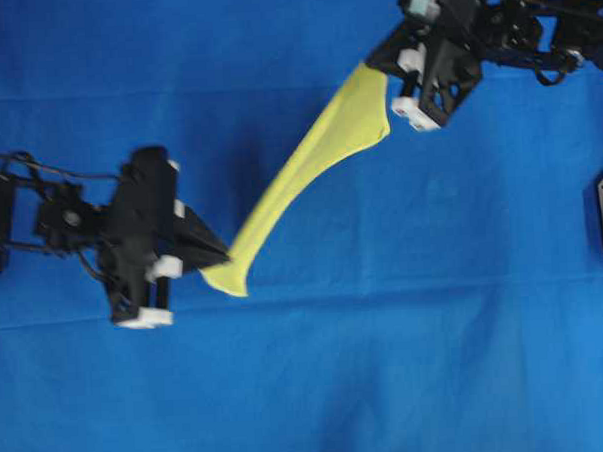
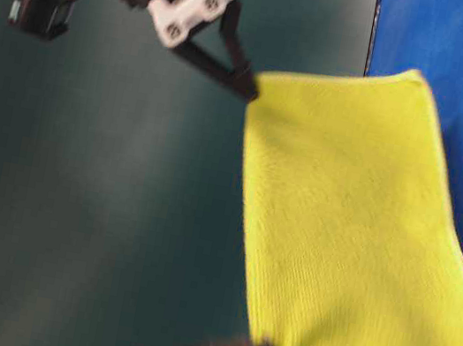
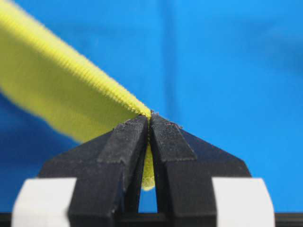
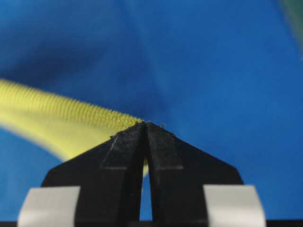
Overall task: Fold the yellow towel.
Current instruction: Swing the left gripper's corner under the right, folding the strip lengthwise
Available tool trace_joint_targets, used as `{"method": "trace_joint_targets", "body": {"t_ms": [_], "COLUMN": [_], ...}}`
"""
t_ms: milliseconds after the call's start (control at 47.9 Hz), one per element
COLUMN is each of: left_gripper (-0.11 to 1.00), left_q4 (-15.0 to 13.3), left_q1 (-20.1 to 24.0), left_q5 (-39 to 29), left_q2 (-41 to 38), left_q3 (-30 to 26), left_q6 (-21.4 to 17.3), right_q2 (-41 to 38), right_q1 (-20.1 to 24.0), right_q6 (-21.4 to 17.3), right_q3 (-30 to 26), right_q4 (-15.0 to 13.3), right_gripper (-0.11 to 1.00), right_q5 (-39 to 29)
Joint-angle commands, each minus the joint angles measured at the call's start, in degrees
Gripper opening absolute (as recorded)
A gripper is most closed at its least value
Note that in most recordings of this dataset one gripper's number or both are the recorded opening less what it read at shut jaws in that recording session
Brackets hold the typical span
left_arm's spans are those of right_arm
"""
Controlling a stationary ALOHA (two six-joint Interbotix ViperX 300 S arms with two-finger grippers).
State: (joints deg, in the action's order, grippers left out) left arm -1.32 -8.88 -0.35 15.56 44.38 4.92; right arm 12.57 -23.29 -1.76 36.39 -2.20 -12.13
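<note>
Yellow towel [image 1: 314, 170] stretched between left gripper [image 1: 223, 255], right gripper [image 1: 375, 68]; both pinching corners.

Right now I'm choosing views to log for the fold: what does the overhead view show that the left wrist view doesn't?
Only overhead: both hands, left hand and right hand, with the yellow towel stretched between them. Only left wrist: that hand's fingers pinched shut on the towel's hem. Both: yellow towel over the blue cloth.
</note>
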Motion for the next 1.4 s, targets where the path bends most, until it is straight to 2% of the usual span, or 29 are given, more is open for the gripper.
{"method": "trace_joint_targets", "body": {"t_ms": [0, 250, 459, 626, 772, 981, 1085, 1231, 1378], "left_gripper": [0.02, 0.02, 0.02, 0.02, 0.02, 0.02, 0.02, 0.02, 0.02], "left_q4": [-0.09, -0.09, -0.09, -0.09, -0.09, -0.09, 0.0, -0.18, -0.26], "left_q1": [-1.85, -3.78, -3.96, -3.43, -2.72, -2.37, -2.37, -2.29, -2.55], "left_q5": [2.37, 2.11, 1.32, 2.81, 3.96, 3.96, 4.04, 4.13, 5.71], "left_q2": [-3.16, -11.87, -14.5, -16.44, -20.48, -27.77, -30.23, -30.94, -28.56], "left_q3": [-4.92, -14.94, -17.14, -19.16, -23.2, -31.82, -34.63, -33.66, -28.21], "left_q6": [-1.23, -4.13, -4.57, -4.92, -5.63, -10.02, -11.07, -10.55, -7.73], "right_q2": [-1.23, -7.56, -8.61, -7.21, -3.43, 2.37, 3.34, 1.58, -4.31], "right_q1": [-1.14, -1.41, -1.85, -3.08, -4.75, -5.98, -5.98, -5.54, -4.31], "right_q6": [0.35, 0.53, 0.53, 0.0, -0.26, -0.35, -0.35, -0.35, -0.44], "right_q3": [-3.69, -11.69, -12.66, -10.55, -5.89, 0.79, 1.85, 1.58, -0.62], "right_q4": [-1.58, -5.1, -5.27, -5.27, -5.27, -5.19, -5.19, -5.01, -5.01], "right_gripper": [0.01, 0.01, 0.01, 0.01, 0.01, 0.01, 0.01, 0.01, 0.01], "right_q5": [2.37, 3.16, 3.08, 2.99, 2.99, 2.02, 0.18, 0.26, 4.57]}}
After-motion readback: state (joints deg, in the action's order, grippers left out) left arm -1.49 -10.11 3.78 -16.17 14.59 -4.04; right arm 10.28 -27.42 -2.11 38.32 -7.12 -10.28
